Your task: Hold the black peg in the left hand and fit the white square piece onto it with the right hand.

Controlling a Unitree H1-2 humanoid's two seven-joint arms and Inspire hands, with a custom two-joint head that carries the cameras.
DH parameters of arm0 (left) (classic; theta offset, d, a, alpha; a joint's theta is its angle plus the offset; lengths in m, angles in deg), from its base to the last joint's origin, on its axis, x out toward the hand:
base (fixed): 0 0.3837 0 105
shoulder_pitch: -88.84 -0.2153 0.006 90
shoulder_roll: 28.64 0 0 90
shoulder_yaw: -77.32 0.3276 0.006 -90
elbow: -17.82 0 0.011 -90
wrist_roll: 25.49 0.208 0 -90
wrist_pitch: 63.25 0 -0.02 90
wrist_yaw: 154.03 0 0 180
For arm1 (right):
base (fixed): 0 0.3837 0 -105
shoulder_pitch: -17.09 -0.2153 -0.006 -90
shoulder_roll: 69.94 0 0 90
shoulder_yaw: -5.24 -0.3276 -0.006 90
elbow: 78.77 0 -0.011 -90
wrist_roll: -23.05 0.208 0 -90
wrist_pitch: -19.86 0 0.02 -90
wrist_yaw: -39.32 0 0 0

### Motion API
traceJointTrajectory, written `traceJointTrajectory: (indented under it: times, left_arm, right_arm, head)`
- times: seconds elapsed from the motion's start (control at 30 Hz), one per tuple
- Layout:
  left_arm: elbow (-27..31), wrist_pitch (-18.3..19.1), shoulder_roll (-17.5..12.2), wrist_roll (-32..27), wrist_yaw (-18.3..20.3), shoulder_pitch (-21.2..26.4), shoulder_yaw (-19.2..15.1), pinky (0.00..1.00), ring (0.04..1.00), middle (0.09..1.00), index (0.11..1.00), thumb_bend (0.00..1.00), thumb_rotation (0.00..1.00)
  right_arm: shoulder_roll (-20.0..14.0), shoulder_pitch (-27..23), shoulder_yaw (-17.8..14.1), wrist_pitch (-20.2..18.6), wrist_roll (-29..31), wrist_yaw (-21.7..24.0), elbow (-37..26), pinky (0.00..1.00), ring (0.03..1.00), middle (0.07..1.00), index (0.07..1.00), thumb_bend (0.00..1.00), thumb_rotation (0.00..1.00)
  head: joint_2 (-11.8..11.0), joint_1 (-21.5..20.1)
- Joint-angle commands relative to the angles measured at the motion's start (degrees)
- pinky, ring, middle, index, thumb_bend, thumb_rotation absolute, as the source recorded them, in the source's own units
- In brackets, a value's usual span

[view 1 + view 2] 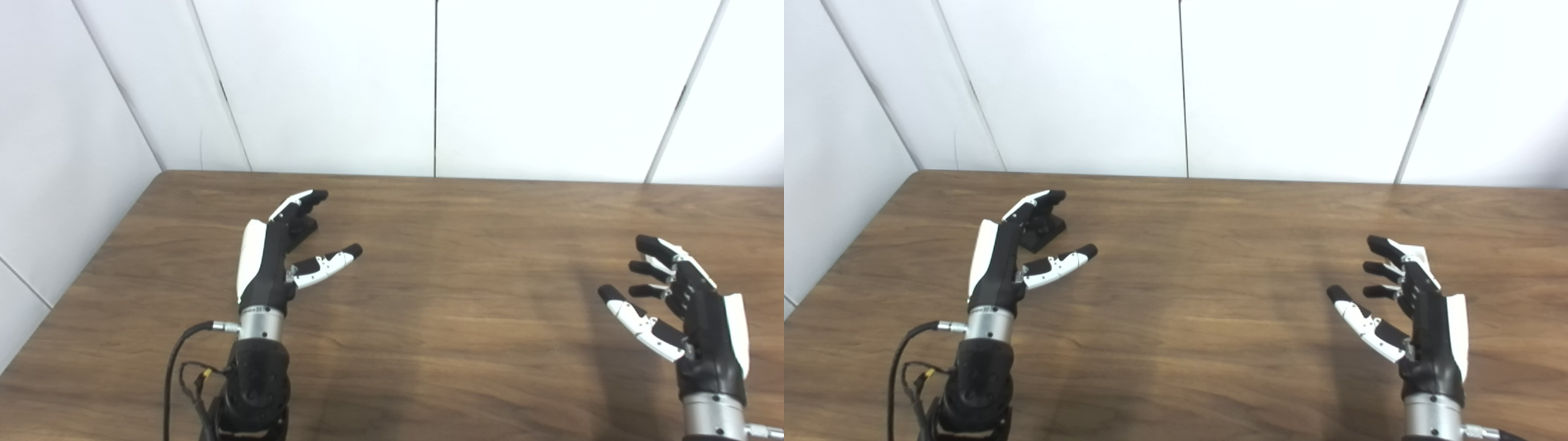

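My left hand [275,257] is open at the table's left, fingers spread and pointing away from me. A black object, seemingly the black peg on its base [1048,230], stands on the table just under and behind the fingertips, partly hidden by them; it also shows in the left eye view [304,228]. The hand is not closed on it. My right hand [1409,312] is open and empty at the table's right, palm turned left, hovering over the wood. I cannot make out the white square piece; a white patch by the right fingers [1413,252] may be the hand's own shell.
The brown wooden table [459,275] meets white wall panels at the back and on the left. A black cable [174,361] loops off my left forearm near the front edge. Bare wood lies between the two hands.
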Motion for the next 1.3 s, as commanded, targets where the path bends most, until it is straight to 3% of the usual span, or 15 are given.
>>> traceJointTrajectory:
  times: [0.0,0.17,0.3,0.47,0.63,0.7,0.77,1.1,1.27]
  left_arm:
    - [1.4,0.3,-2.3,3.0,-0.4,3.3,0.0,0.76,0.839,0.831,0.765,0.74,0.18]
    - [0.2,1.4,-4.0,5.1,-0.3,5.2,0.0,0.78,0.867,0.857,0.774,0.73,0.2]
    - [-1.1,2.2,-5.6,6.7,-0.2,6.5,0.4,0.71,0.845,0.863,0.779,0.73,0.23]
    - [-3.8,3.2,-7.5,10.5,-0.7,8.5,1.2,0.7,0.845,0.865,0.773,0.75,0.26]
    - [-7.5,3.6,-9.0,12.4,-1.8,10.5,1.2,0.81,0.875,0.875,0.768,0.78,0.29]
    - [-9.0,3.8,-9.5,13.3,-2.4,11.2,1.3,0.94,0.915,0.895,0.769,0.79,0.31]
    - [-10.3,4.5,-10.2,14.8,-2.7,11.8,1.6,0.99,0.946,0.916,0.772,0.8,0.32]
    - [-17.3,5.8,-14.5,22.0,-4.4,14.5,4.3,1.0,0.984,0.955,0.782,0.8,0.36]
    - [-20.7,7.8,-16.7,25.9,-4.1,15.7,6.7,1.0,0.997,0.962,0.79,0.8,0.44]
  right_arm:
    - [0.3,-0.9,0.0,1.0,-0.4,-0.3,-2.5,0.56,0.718,0.796,0.751,0.61,0.14]
    - [0.1,-0.9,-0.1,1.7,0.0,-0.4,-1.7,0.57,0.727,0.798,0.751,0.61,0.12]
    - [0.2,-0.9,-0.3,1.8,0.6,-0.4,-1.4,0.58,0.733,0.799,0.751,0.62,0.13]
    - [-0.2,-1.0,-0.3,2.4,0.0,-0.6,-0.8,0.57,0.731,0.798,0.754,0.62,0.13]
    - [-0.1,-1.0,-0.4,1.9,0.1,-0.4,-1.0,0.57,0.725,0.799,0.755,0.62,0.13]
    - [-0.2,-1.0,-0.4,2.0,0.1,-0.4,-1.0,0.57,0.728,0.799,0.757,0.62,0.15]
    - [-0.2,-1.0,-0.5,2.3,0.4,-0.4,-0.9,0.57,0.724,0.796,0.755,0.62,0.15]
    - [-0.5,-1.0,-0.5,1.6,0.0,-0.1,-1.5,0.56,0.724,0.795,0.753,0.61,0.16]
    - [-0.8,-1.1,-0.4,1.4,-0.5,0.0,-1.8,0.55,0.712,0.79,0.746,0.61,0.17]
  head:
    - [0.0,0.0]
    - [-0.1,0.1]
    - [-0.1,0.2]
    - [-0.1,0.3]
    - [-0.2,0.3]
    - [-0.2,0.2]
    - [-0.2,0.3]
    - [-0.1,0.2]
    - [0.2,0.0]
